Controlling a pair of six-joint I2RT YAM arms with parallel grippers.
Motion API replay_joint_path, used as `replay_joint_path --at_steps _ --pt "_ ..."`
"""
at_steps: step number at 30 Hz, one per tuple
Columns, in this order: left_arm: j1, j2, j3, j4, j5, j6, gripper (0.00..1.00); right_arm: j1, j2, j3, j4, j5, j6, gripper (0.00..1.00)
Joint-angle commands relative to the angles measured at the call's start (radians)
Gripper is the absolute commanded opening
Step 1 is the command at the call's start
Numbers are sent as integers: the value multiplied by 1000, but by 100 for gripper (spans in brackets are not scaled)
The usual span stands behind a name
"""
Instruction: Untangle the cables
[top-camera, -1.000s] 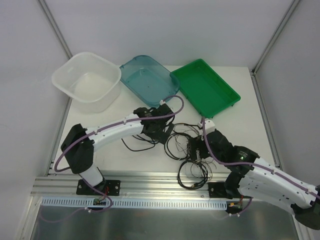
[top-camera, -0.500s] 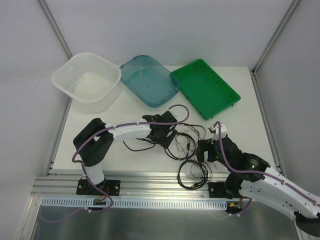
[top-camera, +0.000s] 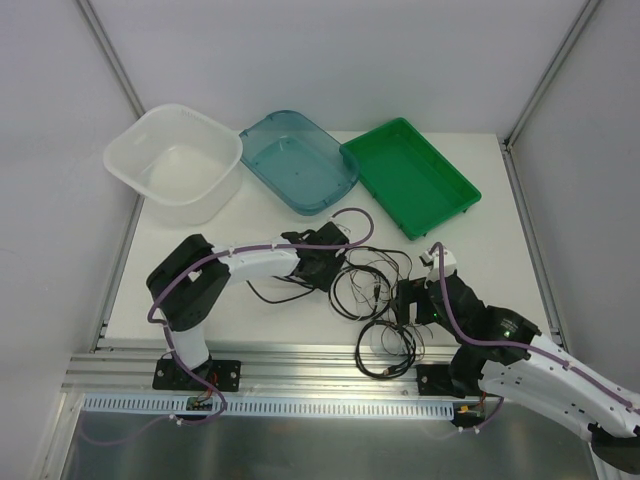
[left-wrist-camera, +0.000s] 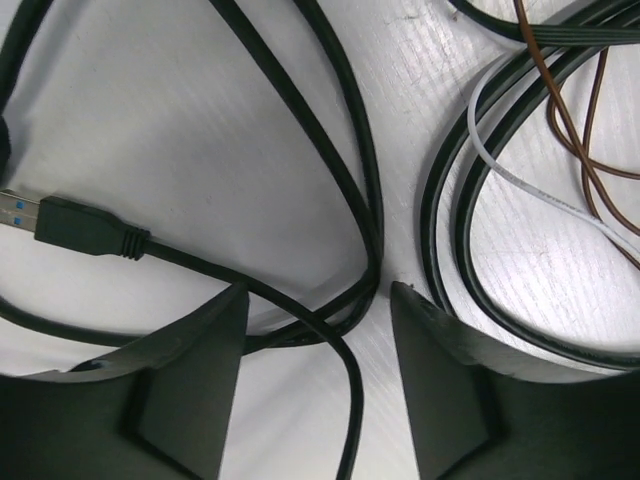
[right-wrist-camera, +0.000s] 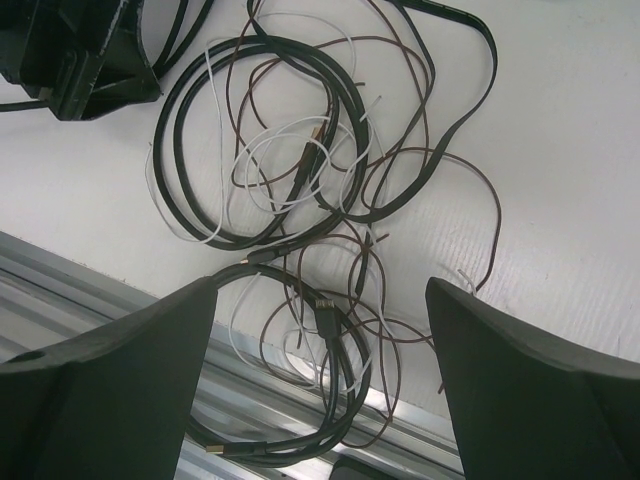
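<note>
The left hand (left-wrist-camera: 318, 292), jaws apart and clamping nothing, straddles the thin black flexible cables (left-wrist-camera: 374, 200), whose strands run toward 12 o'clock.

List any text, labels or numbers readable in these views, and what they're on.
None can be read.
The USB plug shows only blue marks, no lettering.
The cables, green tray, blue tray and white tub carry no visible print.

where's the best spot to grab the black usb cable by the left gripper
Probably the black usb cable just behind its plug, coming straight down: there the cord lies flat and alone on the table, while nearer the fingers it crosses other loops.
</note>
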Motion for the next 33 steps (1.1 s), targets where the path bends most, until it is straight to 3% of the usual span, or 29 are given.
replay_joint_path --at_steps 1,2,3,5,6,10,20,26,33 --pt "5 46 -13 13 17 -4 56 6 1 9 4 16 26 90" --pt "5 50 -12 14 11 -7 51 6 -1 9 4 16 26 90" --pt "5 53 -10 13 8 -9 40 6 -1 9 4 16 29 90" --pt "7 55 -9 11 0 -12 31 6 -2 12 4 13 31 90" --pt "8 53 -12 9 -4 -14 21 6 -2 13 3 13 31 90" --pt "42 29 -35 6 -18 -52 0 5 -2 13 -2 15 32 89" --pt "80 -247 -69 -90 -13 -107 0 6 7 21 4 32 28 89" --pt "92 -457 132 -246 -79 -86 0 6 4 33 -11 55 15 89" --pt "158 -556 431 -381 -67 -73 0 5 -11 44 -40 76 1 89"
